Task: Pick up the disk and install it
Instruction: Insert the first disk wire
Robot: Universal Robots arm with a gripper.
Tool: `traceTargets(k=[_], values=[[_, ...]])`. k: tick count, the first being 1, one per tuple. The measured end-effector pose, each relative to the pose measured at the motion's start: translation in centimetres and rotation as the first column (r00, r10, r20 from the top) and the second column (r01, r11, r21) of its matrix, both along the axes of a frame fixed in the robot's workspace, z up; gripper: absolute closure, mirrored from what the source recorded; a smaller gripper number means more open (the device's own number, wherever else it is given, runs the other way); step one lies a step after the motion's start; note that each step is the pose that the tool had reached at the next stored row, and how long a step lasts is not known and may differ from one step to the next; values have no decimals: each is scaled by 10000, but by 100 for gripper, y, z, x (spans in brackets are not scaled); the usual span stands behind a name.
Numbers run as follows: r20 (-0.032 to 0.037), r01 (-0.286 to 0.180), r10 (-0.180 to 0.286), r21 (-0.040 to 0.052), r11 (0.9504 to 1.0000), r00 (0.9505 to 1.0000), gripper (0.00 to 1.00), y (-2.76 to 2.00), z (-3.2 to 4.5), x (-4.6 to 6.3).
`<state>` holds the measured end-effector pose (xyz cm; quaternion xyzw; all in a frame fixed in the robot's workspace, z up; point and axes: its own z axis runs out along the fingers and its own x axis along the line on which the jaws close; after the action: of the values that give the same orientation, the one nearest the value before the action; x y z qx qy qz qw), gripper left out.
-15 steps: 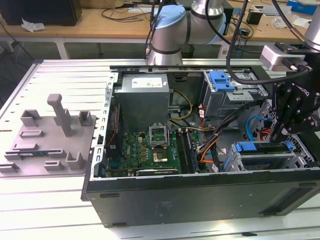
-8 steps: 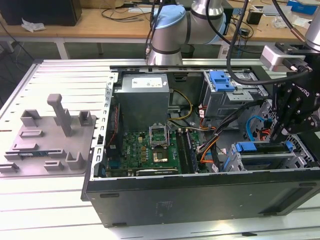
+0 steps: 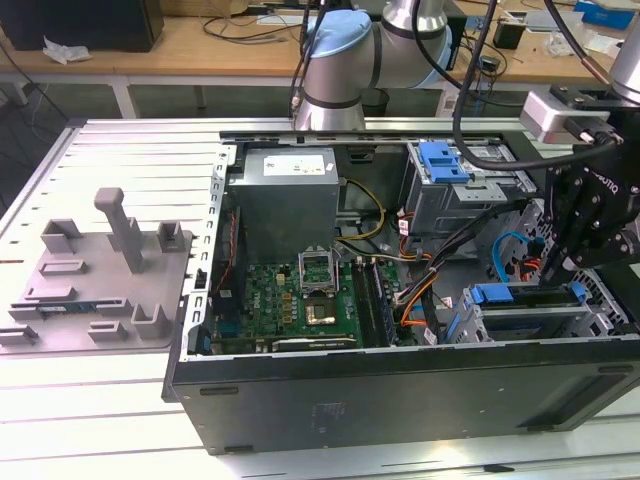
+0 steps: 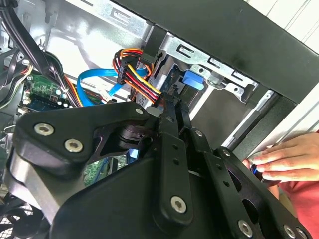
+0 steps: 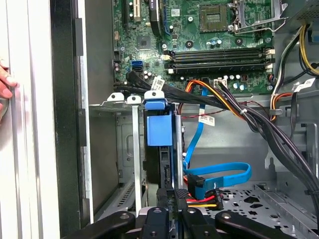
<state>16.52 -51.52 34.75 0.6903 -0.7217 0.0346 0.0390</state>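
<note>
**Disk at the bay.** The silver metal hard disk (image 5: 159,134), framed by a blue plastic carrier, is held edge-on in the metal drive bay (image 5: 104,149) at the exterior view's right end of the open black computer case (image 3: 400,390). The jaws of the black gripper (image 5: 174,193) appear clamped on its edge. The carrier could be jammed by any tilt. The blue data cable (image 5: 224,171) just beside could be snagged. A person's hand (image 4: 281,162) is beyond the case, away from it.

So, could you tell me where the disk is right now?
In the first wrist view the disk stands on edge in the drive cage, just ahead of the pincer, beside a blue cable.
</note>
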Motion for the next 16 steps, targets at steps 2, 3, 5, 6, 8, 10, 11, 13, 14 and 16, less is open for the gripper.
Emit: traceTargets(k=[2,3,5,6,8,10,11,13,14,16], values=[[0,4,-4,1,10000,10000,83,0,-2,0],[0,7,-7,1,10000,10000,83,0,-3,0],[0,12,-12,1,10000,10000,83,0,-6,0],[0,14,-14,1,10000,10000,83,0,-10,0],[0,18,-18,0,10000,10000,83,0,-15,0],[0,21,-21,0,10000,10000,83,0,-20,0],[0,22,-22,1,10000,10000,83,0,-23,0],[0,24,-24,0,10000,10000,83,0,-27,0],[1,25,-25,1,10000,10000,83,0,-31,0],[0,26,-26,1,10000,10000,83,0,-38,0]])
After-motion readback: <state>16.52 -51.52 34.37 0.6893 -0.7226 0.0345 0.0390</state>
